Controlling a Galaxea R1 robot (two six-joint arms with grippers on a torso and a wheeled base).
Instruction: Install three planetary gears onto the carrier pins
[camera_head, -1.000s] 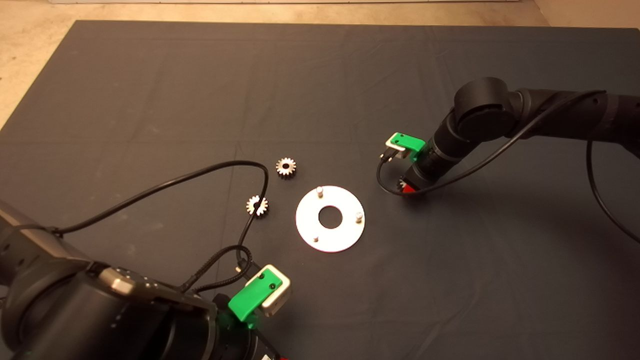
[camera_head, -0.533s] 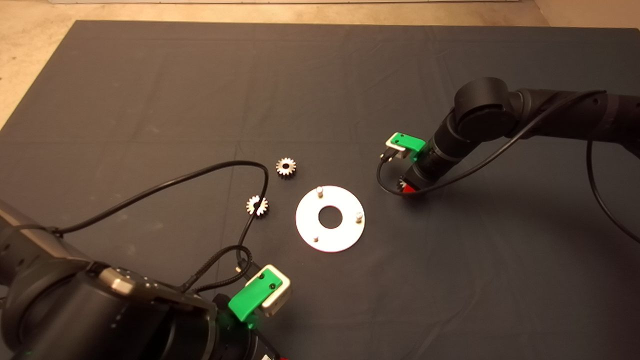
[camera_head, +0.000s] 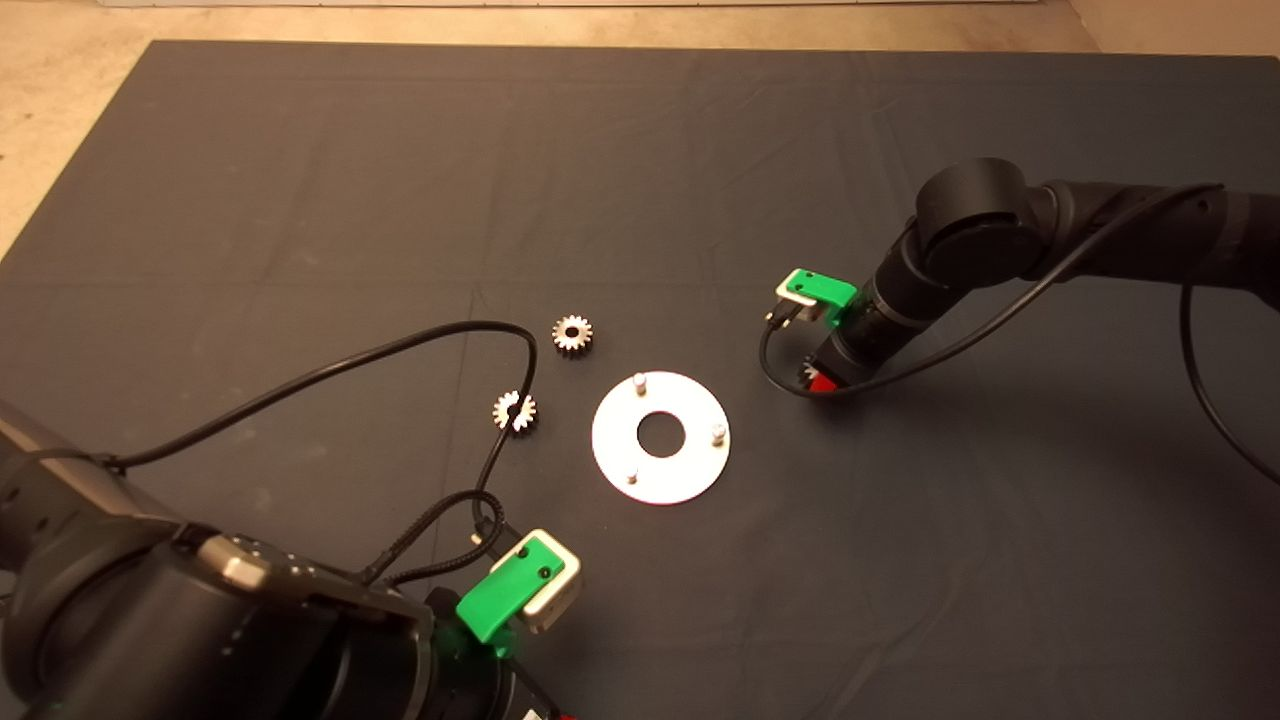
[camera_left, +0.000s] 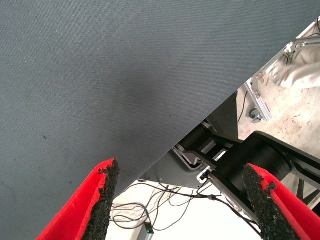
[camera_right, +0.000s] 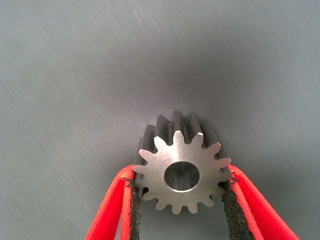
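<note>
A silvery planetary gear (camera_right: 182, 167) sits clamped between the right gripper (camera_right: 181, 202)'s red fingers, just right of the pale disc (camera_head: 660, 437) with three bare carrier pins (camera_head: 639, 381). Two more gears (camera_head: 572, 333) lie left of it. The left gripper (camera_left: 182, 200) waits at lower left, fingers wide apart.

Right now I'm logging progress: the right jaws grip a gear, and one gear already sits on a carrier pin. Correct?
Not quite. The right gripper does grip a gear, but the head view shows all three carrier pins bare; two gears lie on the mat.
</note>
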